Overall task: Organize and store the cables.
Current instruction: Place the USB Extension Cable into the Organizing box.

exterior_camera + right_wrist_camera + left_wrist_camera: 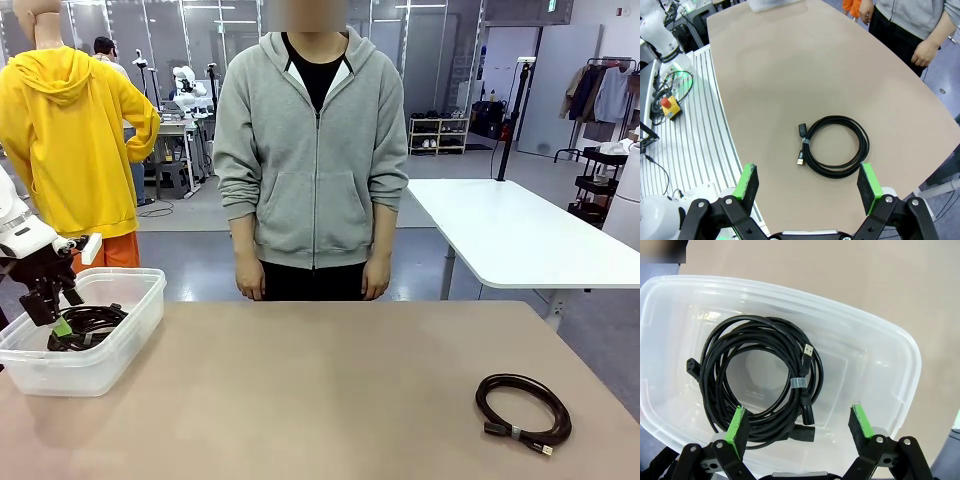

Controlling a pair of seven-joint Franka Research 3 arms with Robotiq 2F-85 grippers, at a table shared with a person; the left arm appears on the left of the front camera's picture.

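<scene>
Three coils of black cable are in view. Two coiled cables lie one on the other in the bottom of a clear plastic bin (pixel 880 340) at the left edge of the front view; in the left wrist view they fill the left half of the bin as several loose round loops, one bound at the lower right by a small pale tie, with a flat metal plug pointing up beside the tie, the other with black plug ends at the left and at the bottom. The third cable (pixel 522 412) lies flat on the tan table (pixel 320 390) at the lower right of the front view, a neat round loop with its plug ends together at its lower side and a small tie around them. The left gripper (pixel 801 426) hangs just over the bin, at the lower left of the front view, pointing down, its green-padded fingers (pixel 738 425) spread wide and holding nothing. The right gripper (pixel 809 186) looks down from above the table onto the third cable, fingers likewise spread apart and empty. A person in a grey hoodie (pixel 312 150) stands at the far side, both hands hanging by the table's edge.
</scene>
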